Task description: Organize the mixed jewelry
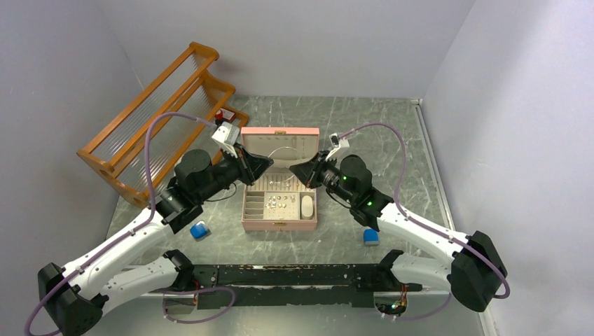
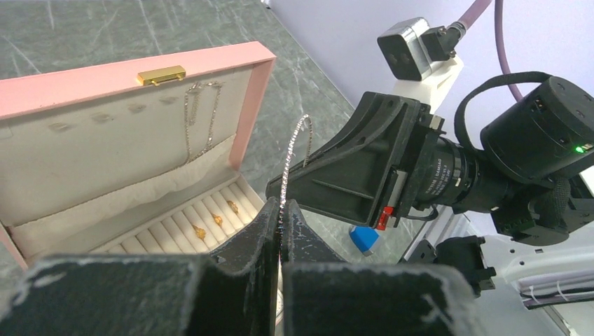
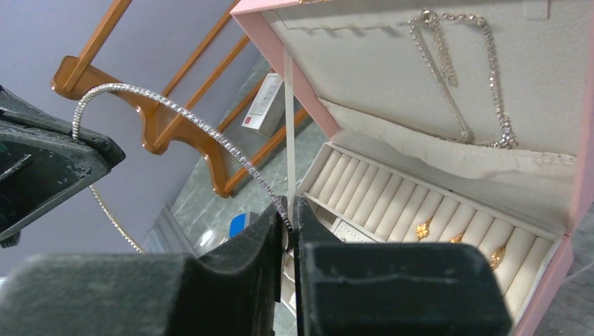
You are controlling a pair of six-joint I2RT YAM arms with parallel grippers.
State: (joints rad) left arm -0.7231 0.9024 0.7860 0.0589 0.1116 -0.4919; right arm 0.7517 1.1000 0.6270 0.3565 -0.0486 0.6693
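A thin sparkling wire hoop (image 1: 279, 151) hangs between my two grippers above the open pink box (image 1: 279, 225). My left gripper (image 2: 281, 210) is shut on one end of the hoop (image 2: 293, 157). My right gripper (image 3: 289, 208) is shut on the other end of the hoop (image 3: 189, 117). In the top view the left gripper (image 1: 268, 162) and right gripper (image 1: 294, 171) face each other over the box's lid. Tiny gold pieces (image 2: 217, 219) sit in the ring rolls and also show in the right wrist view (image 3: 422, 229). A silver chain (image 3: 455, 77) hangs in the lid.
An orange wooden rack (image 1: 154, 126) stands at the back left, with a small white and red box (image 1: 224, 115) beside it. One blue block (image 1: 199, 230) lies left of the pink box, another (image 1: 370, 236) to its right. A white oval piece (image 1: 307, 206) sits in the box.
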